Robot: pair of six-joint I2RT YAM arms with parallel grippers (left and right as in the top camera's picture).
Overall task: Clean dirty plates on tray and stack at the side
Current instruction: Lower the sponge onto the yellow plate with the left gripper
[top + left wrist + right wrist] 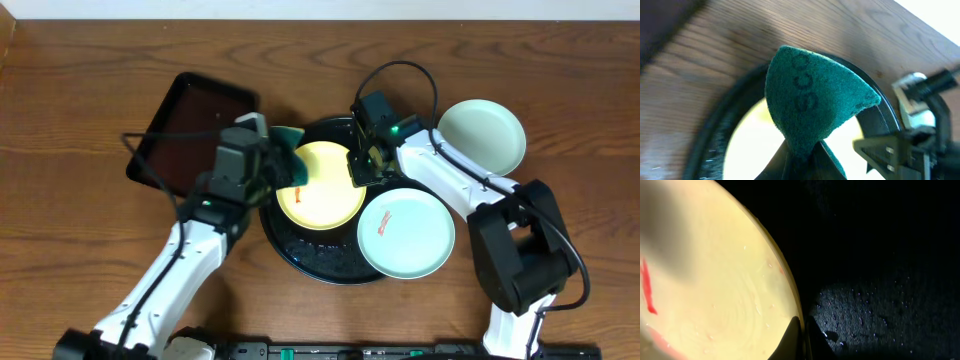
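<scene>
The left pincer (807,162) is pressed together on the narrow end of a green scouring pad (815,95), whose wide end fans out beyond the fingers. From overhead, pad and pincer hang over the upper left edge of the yellow plate (322,185). Whether the pad touches the plate cannot be told. The right pincer (801,332) pinches the right rim of that same plate, its 2 fingers closed tight with the rim running between them.

The yellow plate lies inside the tray (312,262), toward its upper part. It carries a red-orange smear (297,193) near its left edge, just beside the pad. The tray's black floor is speckled with water droplets (860,320).

1 smeared mint plate (410,240) rests across the tray's lower right rim, partly over the table (80,90). The other mint plate (482,135) sits on the table to the right, apart from the tray, just beyond the right arm (440,170). A rectangular dark tray (190,125) lies at the upper left, beside the left arm (190,260).
</scene>
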